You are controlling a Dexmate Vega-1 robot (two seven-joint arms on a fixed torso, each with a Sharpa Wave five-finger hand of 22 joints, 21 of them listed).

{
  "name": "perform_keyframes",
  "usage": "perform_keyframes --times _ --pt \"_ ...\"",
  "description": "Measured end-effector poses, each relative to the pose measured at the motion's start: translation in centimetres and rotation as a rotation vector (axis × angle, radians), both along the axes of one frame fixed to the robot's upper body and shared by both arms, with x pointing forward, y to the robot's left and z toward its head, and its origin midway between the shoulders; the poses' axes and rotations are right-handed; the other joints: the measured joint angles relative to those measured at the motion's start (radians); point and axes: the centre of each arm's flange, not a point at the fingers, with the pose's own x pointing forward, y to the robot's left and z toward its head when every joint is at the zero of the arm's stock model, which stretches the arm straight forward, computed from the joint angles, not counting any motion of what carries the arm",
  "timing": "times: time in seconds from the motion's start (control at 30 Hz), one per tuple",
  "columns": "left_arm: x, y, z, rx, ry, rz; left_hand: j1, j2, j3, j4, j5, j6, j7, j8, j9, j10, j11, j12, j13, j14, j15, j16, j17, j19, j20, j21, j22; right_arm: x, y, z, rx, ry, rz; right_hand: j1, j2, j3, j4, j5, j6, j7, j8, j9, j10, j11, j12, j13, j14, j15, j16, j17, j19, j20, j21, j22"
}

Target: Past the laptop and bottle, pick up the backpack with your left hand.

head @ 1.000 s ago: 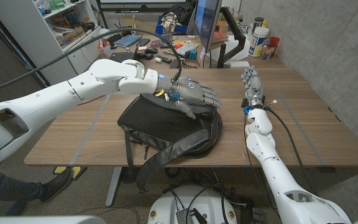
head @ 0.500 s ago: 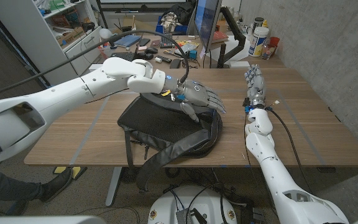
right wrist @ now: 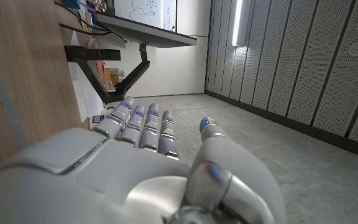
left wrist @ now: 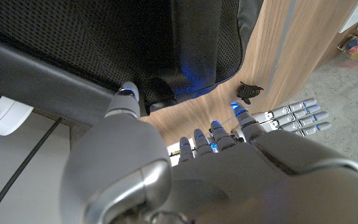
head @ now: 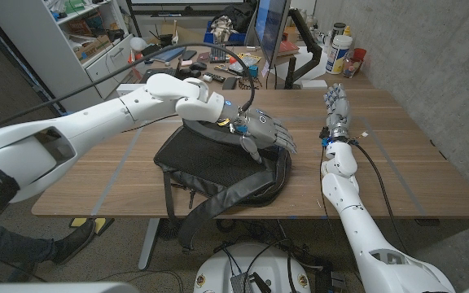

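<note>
**Left hand over backpack, nothing held**

Black backpack [head: 218, 167] lies flat on the wooden table [head: 397, 171], about mid-width, a strap spilling over the near edge and hanging down. Mesh back panel faces up; the left wrist view shows that mesh and the padded rim [left wrist: 185, 43] close up, with bare wood beyond it.

Left hand [head: 265, 130] sits above the backpack's far right part, arm reaching in across the table from the left edge. Fingers [head: 286, 138] stretched out and slightly apart, pointing toward the right edge; thumb [head: 249, 147] angled down at the fabric. Cannot tell if the thumb tip touches the bag. Nothing gripped. In the left wrist view the thumb [left wrist: 127, 102] points at the bag's rim, fingers straight and spread, right hand visible past them against the grey wall.

Right hand [head: 335, 104] is near the table's far right part, well apart from the backpack, fingers straight, close side by side, pointing to the far edge, holding nothing. Right wrist view gives the same: fingers [right wrist: 143, 127] extended alongside the wood surface, thumb [right wrist: 213, 134] out to the side.

Behind the far edge: a monitor [head: 270, 28] on a stand, a white bottle [head: 339, 54], a second desk cluttered with small items [head: 210, 61], and shelving [head: 72, 37] off the far left corner. A shoe [head: 76, 238] shows on the floor below the near left corner.
</note>
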Motion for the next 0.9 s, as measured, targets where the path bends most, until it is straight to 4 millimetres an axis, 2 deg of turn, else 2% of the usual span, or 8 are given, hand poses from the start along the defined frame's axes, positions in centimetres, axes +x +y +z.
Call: perform_keyframes --times 0.7,0.9 --pt "1.5 -1.7 -0.8 0.088 0.024 0.001 0.000 0.000 -0.001 0.001 0.005 0.005 -0.005 0.000 -0.002 0.003 -0.003 0.000 0.000 0.009 0.003 0.000 0.000 0.001 -0.001 0.000 0.000 0.1 -0.3 0.2 0.034 -0.016 -0.005 0.000 0.000 0.004 0.004 0.004 0.003 0.004 0.000 0.000 0.000 0.000 0.000 0.000 0.000 0.000 0.000 0.000 0.000 0.000 0.000 0.000" --pt "1.8 -1.9 -1.1 0.119 0.028 0.014 0.000 0.000 -0.001 0.001 0.005 0.018 -0.008 0.006 -0.002 0.013 -0.005 0.007 0.000 0.026 -0.006 0.006 0.000 0.019 -0.005 0.000 0.000 0.3 -0.4 0.1 0.045 -0.017 -0.006 0.000 0.000 0.004 0.004 0.004 0.003 0.004 0.000 0.000 0.000 0.000 0.000 0.000 0.000 0.000 0.000 0.000 0.000 0.000 0.000 0.000"
